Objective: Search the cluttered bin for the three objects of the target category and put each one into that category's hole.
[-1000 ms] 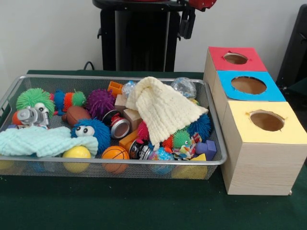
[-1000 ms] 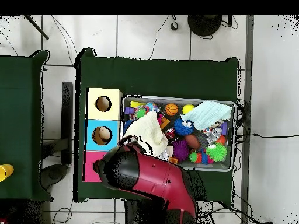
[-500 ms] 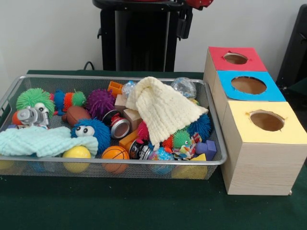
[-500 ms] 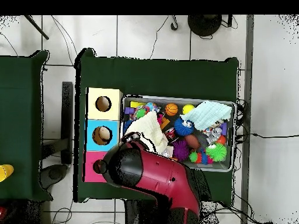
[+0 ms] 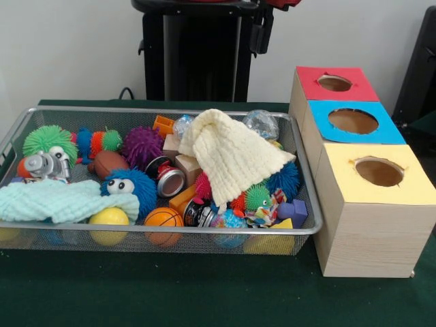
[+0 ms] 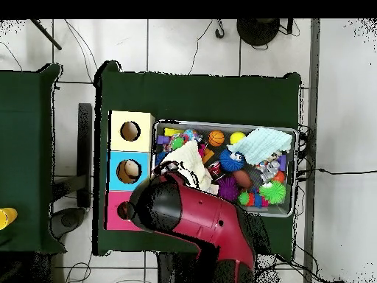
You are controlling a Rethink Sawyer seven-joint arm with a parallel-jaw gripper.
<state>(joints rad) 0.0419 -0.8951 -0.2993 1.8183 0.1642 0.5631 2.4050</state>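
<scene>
A wire mesh bin [image 5: 308, 226] holds a heap of toys. In it lie a cream knitted cloth [image 5: 231, 153], a mint cloth [image 5: 61, 201], an orange basketball [image 5: 163, 219], a yellow ball [image 5: 109, 218], a brown football [image 5: 107, 162], a blue furry toy with eyes [image 5: 129, 187], spiky balls [image 5: 142, 144], a can [image 5: 170, 181] and wooden blocks [image 5: 188, 167]. To the right stands a wooden box with a red hole top [image 5: 335, 83], a blue one [image 5: 353, 121] and a yellow one [image 5: 379, 172]. My gripper [image 5: 261, 39] hangs high above the bin's back right part, holding nothing visible.
From overhead, my red arm [image 6: 193, 217] covers the bin's corner [image 6: 294, 173] nearest the base and part of the red box top [image 6: 112, 210]. The blue top [image 6: 129, 171] shows in part and the yellow top [image 6: 130, 131] fully. Green cloth covers the table [image 5: 204, 293].
The arm has swung slightly further over the bin's near corner in the overhead view. The gripper has edged a little left in the front view. Nothing in the bin moved.
</scene>
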